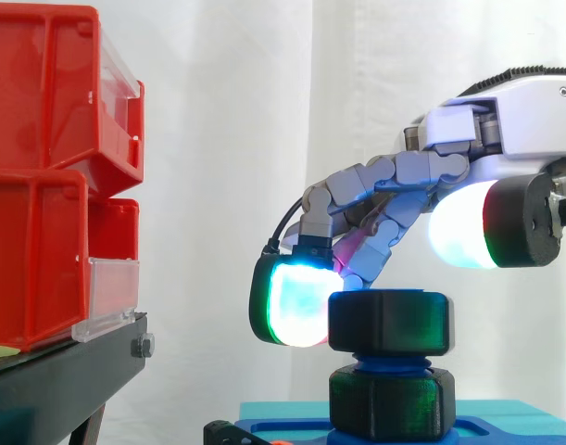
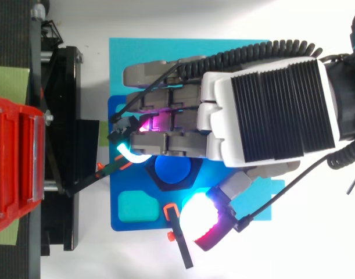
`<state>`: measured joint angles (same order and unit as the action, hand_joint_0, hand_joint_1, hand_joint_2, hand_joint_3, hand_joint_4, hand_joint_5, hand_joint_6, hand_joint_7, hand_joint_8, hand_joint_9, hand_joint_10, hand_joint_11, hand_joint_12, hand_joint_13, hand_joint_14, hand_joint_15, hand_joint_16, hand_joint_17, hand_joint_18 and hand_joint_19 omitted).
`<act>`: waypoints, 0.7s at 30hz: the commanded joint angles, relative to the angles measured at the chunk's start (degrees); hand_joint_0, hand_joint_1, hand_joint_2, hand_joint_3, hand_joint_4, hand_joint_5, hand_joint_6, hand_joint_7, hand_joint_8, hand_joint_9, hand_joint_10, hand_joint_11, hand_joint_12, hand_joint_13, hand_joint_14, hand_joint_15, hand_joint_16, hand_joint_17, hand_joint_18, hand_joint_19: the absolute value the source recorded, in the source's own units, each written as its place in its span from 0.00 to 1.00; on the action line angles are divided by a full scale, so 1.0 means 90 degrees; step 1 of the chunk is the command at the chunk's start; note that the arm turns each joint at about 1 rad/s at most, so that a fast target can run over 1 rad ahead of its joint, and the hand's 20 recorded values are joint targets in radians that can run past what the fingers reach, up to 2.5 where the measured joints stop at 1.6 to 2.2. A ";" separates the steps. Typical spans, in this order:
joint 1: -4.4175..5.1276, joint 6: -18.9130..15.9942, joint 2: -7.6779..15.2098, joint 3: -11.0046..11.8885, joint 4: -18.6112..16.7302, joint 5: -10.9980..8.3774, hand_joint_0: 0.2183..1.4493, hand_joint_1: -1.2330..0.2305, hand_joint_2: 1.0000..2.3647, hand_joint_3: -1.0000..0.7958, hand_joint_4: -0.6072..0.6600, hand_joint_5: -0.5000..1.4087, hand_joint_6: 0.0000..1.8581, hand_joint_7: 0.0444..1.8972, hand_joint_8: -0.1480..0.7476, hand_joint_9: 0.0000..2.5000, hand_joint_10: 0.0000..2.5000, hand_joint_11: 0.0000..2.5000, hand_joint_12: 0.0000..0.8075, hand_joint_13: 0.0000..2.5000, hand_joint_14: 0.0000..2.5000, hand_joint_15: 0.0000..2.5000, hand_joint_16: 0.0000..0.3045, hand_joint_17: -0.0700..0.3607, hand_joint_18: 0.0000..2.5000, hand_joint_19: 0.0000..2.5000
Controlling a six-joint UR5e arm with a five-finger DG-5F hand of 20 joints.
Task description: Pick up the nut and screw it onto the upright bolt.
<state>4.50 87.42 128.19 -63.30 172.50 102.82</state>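
The nut [image 1: 389, 320] sits on the blue bolt [image 2: 172, 168], above a second nut [image 1: 389, 400]. The hand [image 1: 403, 181] has its fingers curled and grips nothing. One pad [image 1: 292, 311] touches the nut at 9 o'clock, and the thumb [image 1: 463, 227] stands apart at 2 o'clock.

hand [image 1: 519, 130] beside nut [image 1: 389, 320] atop bolt [image 1: 390, 360]

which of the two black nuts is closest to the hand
The upper black nut, level with the hand and right beside it; the lower black nut sits beneath, down at the blue base.
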 commanded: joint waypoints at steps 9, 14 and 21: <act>-0.0187 0.0159 -0.0005 0.0002 -0.0016 0.0148 0.26 0.72 0.00 0.28 0.62 0.25 0.27 0.77 0.46 0.33 0.00 0.00 0.27 0.26 0.00 0.00 0.06 0.25 0.11 0.00; -0.0314 0.0198 -0.0005 0.0002 0.0013 0.0304 0.27 0.72 0.00 0.28 0.63 0.25 0.32 0.70 0.46 0.35 0.00 0.00 0.27 0.27 0.00 0.00 0.05 0.25 0.12 0.00; -0.0422 0.0267 -0.0005 0.0002 -0.0016 0.0411 0.27 0.71 0.00 0.28 0.62 0.26 0.36 0.62 0.47 0.39 0.00 0.00 0.24 0.30 0.00 0.00 0.04 0.23 0.16 0.00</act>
<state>1.04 89.67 128.15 -63.29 172.50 106.26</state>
